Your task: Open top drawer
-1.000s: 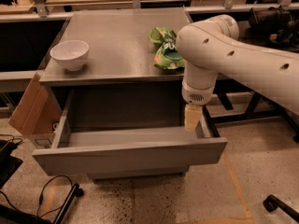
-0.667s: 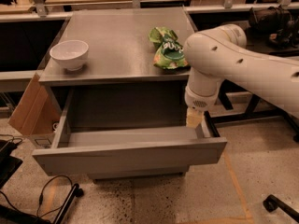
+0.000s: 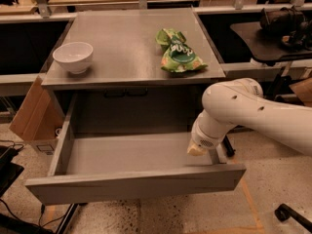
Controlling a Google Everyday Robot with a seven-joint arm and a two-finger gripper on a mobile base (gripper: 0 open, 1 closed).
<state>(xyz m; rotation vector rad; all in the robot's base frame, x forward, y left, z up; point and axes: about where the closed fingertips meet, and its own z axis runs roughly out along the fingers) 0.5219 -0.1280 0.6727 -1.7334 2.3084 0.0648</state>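
Note:
The top drawer (image 3: 131, 182) is pulled far out of the grey cabinet. Its flat handleless front faces me and its shallow grey box is bare inside. My white arm reaches in from the right. The gripper (image 3: 196, 150) is a pale tip hanging over the drawer's right front corner, just inside the right wall. It holds nothing that I can see.
A white bowl (image 3: 73, 56) and a green chip bag (image 3: 179, 53) sit on the cabinet top (image 3: 126, 43). A cardboard box (image 3: 30, 116) leans at the cabinet's left. A dark table (image 3: 265, 38) with equipment stands at the right, and cables lie on the floor at lower left.
My arm has swung down and to the right, off the cabinet top, uncovering the chip bag. The gripper stays near the drawer's right front corner. The drawer has moved further out.

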